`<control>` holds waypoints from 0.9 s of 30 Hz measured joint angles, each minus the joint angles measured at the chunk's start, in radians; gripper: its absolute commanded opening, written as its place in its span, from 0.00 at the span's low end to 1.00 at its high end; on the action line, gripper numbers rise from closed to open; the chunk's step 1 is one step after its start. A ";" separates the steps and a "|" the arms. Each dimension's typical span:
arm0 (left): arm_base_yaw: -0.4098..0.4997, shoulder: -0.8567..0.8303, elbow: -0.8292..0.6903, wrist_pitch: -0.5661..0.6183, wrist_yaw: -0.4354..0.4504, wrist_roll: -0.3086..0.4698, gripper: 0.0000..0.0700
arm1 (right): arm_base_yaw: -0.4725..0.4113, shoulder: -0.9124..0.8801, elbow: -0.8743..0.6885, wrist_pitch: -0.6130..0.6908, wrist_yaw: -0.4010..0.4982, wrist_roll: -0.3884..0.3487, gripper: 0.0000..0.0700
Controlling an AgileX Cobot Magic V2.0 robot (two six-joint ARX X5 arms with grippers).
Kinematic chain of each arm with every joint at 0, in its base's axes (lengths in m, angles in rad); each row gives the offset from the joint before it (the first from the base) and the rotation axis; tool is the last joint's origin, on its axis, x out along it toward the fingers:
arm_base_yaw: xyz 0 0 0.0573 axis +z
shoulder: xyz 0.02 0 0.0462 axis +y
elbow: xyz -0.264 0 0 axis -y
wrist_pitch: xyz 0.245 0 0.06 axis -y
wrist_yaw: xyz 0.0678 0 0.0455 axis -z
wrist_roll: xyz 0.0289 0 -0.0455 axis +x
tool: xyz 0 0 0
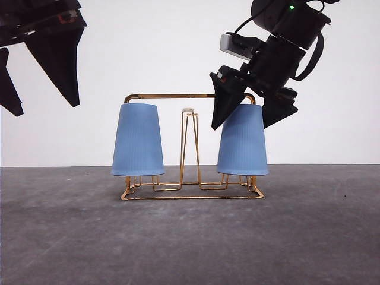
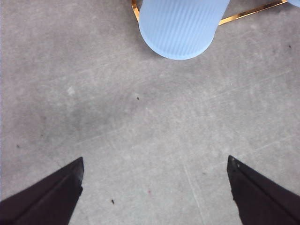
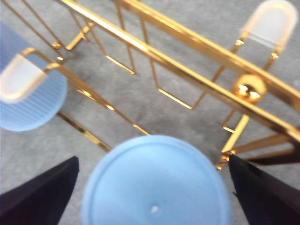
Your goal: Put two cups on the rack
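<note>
- Two light blue ribbed plastic cups, left (image 1: 138, 140) and right (image 1: 243, 142), sit upside down on the gold wire rack (image 1: 191, 193).
- Right pincer (image 1: 254, 117), released, straddles the right cup's top.
- Left pincer (image 1: 41, 89), released, hangs upper left.

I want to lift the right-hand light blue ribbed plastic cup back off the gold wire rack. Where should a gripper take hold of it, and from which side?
Grip the right-hand light blue ribbed plastic cup near its closed narrow top, coming from above. It sits upside down on the gold wire rack, so it must lift straight up. The right gripper is already open above it, one finger on either side.
</note>
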 measured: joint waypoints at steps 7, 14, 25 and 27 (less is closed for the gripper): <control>0.010 0.000 0.000 0.009 0.000 0.009 0.84 | 0.000 -0.059 0.000 -0.013 0.002 0.025 0.95; 0.105 0.000 0.006 0.032 0.000 0.039 0.84 | -0.025 -0.293 0.000 -0.100 0.094 0.048 0.95; 0.299 0.000 0.033 0.049 0.031 0.068 0.84 | -0.152 -0.632 -0.242 -0.168 0.206 0.057 0.94; 0.308 0.000 0.033 0.049 0.051 0.068 0.84 | -0.170 -0.695 -0.331 -0.165 0.206 0.068 0.94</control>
